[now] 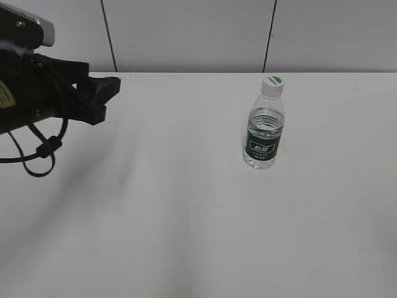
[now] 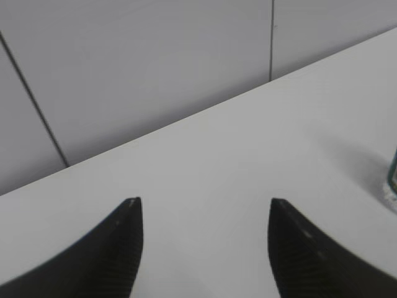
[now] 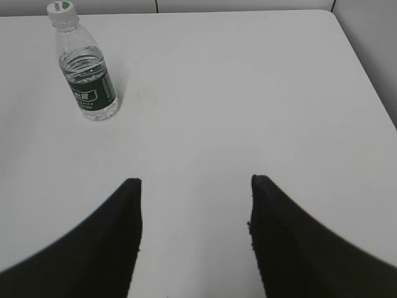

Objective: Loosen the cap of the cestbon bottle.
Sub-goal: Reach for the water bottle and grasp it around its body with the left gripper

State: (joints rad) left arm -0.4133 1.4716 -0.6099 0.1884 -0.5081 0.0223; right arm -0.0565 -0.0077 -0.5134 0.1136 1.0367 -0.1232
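The cestbon bottle [image 1: 264, 127] stands upright on the white table, right of centre, clear with a dark green label. Its white cap [image 1: 272, 84] with a green mark sits on top. The bottle [image 3: 87, 71] and the cap [image 3: 62, 11] also show at the upper left of the right wrist view. A sliver of the bottle [image 2: 392, 174] shows at the right edge of the left wrist view. My left gripper [image 1: 107, 93] is open and empty, held above the table at the far left; its jaws [image 2: 205, 205] are apart. My right gripper [image 3: 195, 181] is open and empty, well short of the bottle.
The white table [image 1: 186, 205] runs back to a grey panelled wall [image 1: 186, 31]. The table's right edge [image 3: 366, 68] shows in the right wrist view.
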